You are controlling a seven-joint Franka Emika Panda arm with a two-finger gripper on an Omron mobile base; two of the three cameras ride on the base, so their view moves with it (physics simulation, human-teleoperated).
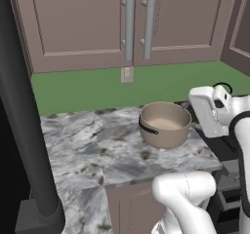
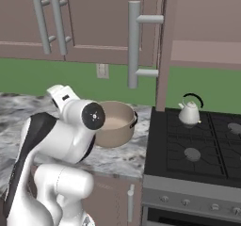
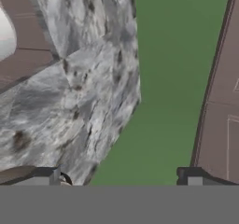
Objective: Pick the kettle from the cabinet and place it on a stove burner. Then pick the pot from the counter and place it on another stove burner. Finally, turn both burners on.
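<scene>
The small white kettle stands upright on the rear-left burner of the black cooktop. The front-left burner cap is bare. The wide tan pot sits lidless on the marbled counter beside the stove, and my arm partly hides the pot in the right base view. My white hand hovers just to the pot's right, above the counter's edge. In the hand view my gripper is open with nothing between its fingertips, looking across the counter at the green wall.
The wall cabinet above the stove has its door swung open toward me, the long grey handle sticking out. Shut cabinet doors hang above the counter. A dark column stands at the counter's left. Stove knobs line the stove's front.
</scene>
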